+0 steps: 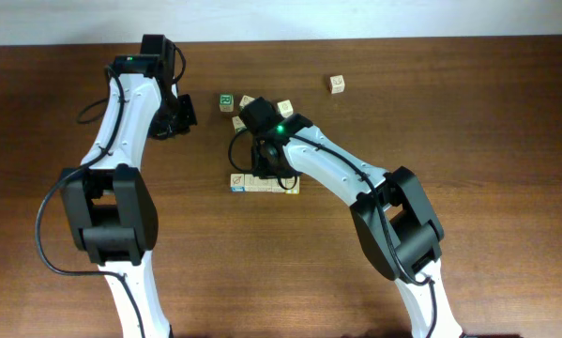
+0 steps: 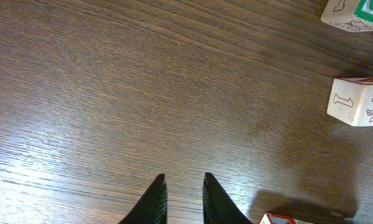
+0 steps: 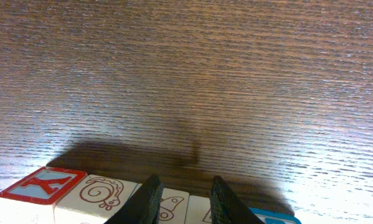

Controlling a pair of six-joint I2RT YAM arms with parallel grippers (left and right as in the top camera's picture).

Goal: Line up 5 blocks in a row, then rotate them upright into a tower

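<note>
1. Five small pale wooden alphabet cubes [image 1: 240,182] with red, orange and blue marks, touching in one row at the middle of the brown wooden bench [image 1: 487,113]. A red-framed K cube [image 3: 40,186] is at one end and a blue-faced cube [image 3: 274,218] at the other.
2. Right claw [image 3: 185,186]: black fingers slightly parted, down over the row's middle, a cube face showing between them. Whether it pinches cannot be told.
3. Left claw [image 2: 184,180]: narrowly spread, empty, over bare bench.
4. Green-framed letter cube [image 1: 225,100] and pale loose cubes [image 1: 285,108], towards the far edge.

The right arm [image 1: 329,169] hides the middle of the block row [image 1: 239,182], which the right wrist view crops.
</note>
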